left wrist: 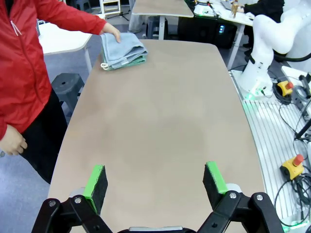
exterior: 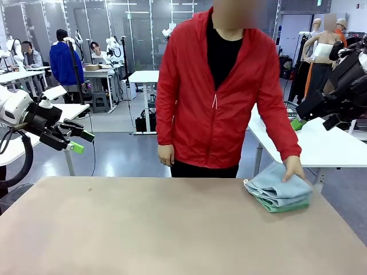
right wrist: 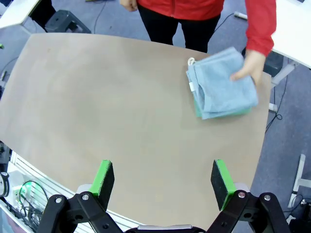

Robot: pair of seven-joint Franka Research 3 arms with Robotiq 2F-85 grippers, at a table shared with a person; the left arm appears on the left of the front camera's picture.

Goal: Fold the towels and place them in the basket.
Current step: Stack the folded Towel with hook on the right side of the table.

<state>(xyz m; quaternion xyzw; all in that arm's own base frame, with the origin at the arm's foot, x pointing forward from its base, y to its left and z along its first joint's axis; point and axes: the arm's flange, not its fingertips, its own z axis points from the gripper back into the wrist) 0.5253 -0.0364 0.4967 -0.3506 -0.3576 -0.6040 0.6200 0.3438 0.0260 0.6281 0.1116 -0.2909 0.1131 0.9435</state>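
Right now both robot arms hang back at the sides, well clear of the tan counter (exterior: 143,229). Over on the left, the left hand (exterior: 80,141) hovers off the counter's edge with its green-padded fingers spread wide and nothing between them; from its own wrist camera those fingers (left wrist: 97,182) stand far apart above bare counter surface. On the other side, the right hand (exterior: 298,122) is raised beyond the counter's far right corner, a green pad showing, and its wrist camera gives the same story: fingers (right wrist: 104,177) parted, released, gripping nothing.

All the action is at the far right corner. Two towels lie there in one folded stack, the grey-blue towel (exterior: 275,184) on top and the mint green towel (exterior: 285,205) underneath, its edge peeking out along the near side. A small white tag (right wrist: 191,87) shows at the stack's edge in the right wrist camera. The person in the red jacket (exterior: 212,103) stands at the far side, one hand (exterior: 294,169) resting flat on top of the stack, the person's other hand (exterior: 166,154) hanging loose beside the hip. Both robot hands are well apart from the towels.
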